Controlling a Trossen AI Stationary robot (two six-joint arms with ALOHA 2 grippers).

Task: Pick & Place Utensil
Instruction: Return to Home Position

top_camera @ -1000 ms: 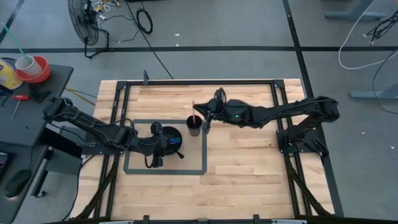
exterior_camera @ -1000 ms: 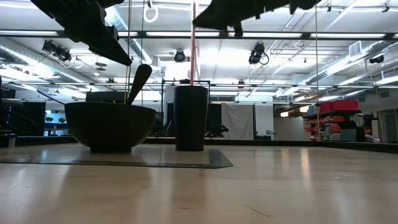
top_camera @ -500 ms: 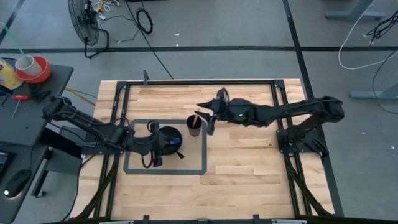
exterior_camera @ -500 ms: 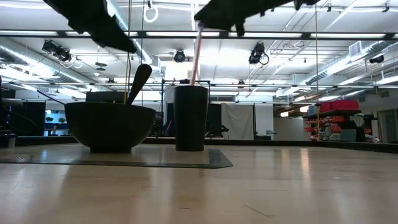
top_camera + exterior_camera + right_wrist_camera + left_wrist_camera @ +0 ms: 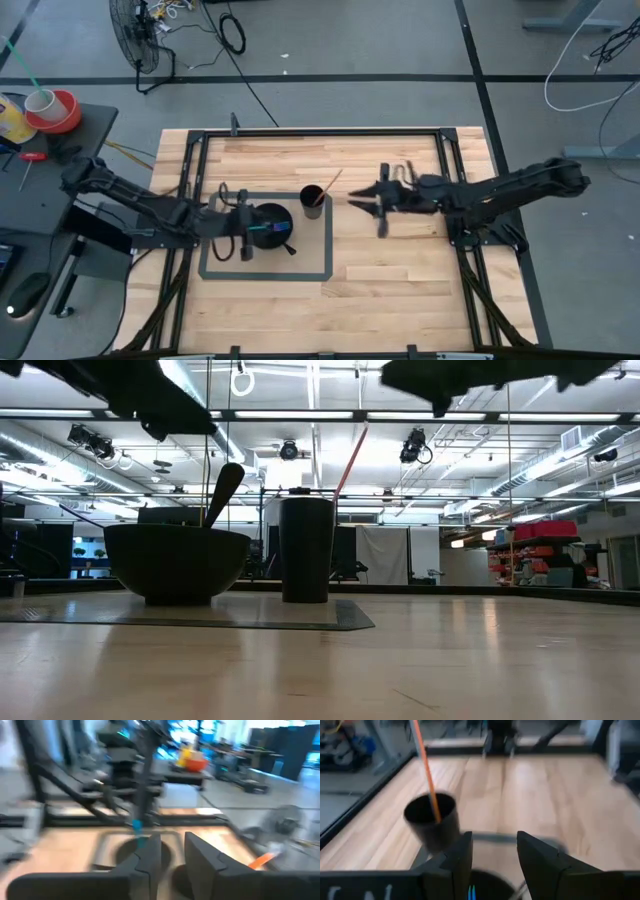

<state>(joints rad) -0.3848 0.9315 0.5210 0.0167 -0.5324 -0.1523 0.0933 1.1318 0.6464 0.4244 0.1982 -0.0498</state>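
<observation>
Sorting's basically finished: straw [image 5: 329, 184] leaning in the cup [image 5: 313, 200], spoon [image 5: 224, 487] in the bowl [image 5: 177, 561]. Left tool [image 5: 494, 840] and right tool [image 5: 171, 840] are empty, fingers apart, so next is just parking both.

Even overhead light casts soft shadows on the table [image 5: 400, 270]. In the low view, bright ceiling lights [image 5: 440, 415] turn bowl [image 5: 177, 565] and cup [image 5: 305, 550] to silhouettes.

The left arm reaches in from the left, its pincer [image 5: 238, 224] empty with fingers [image 5: 462, 857] parted. The right arm stretches in from the right, its pincer [image 5: 368, 208] also parted and empty.
</observation>
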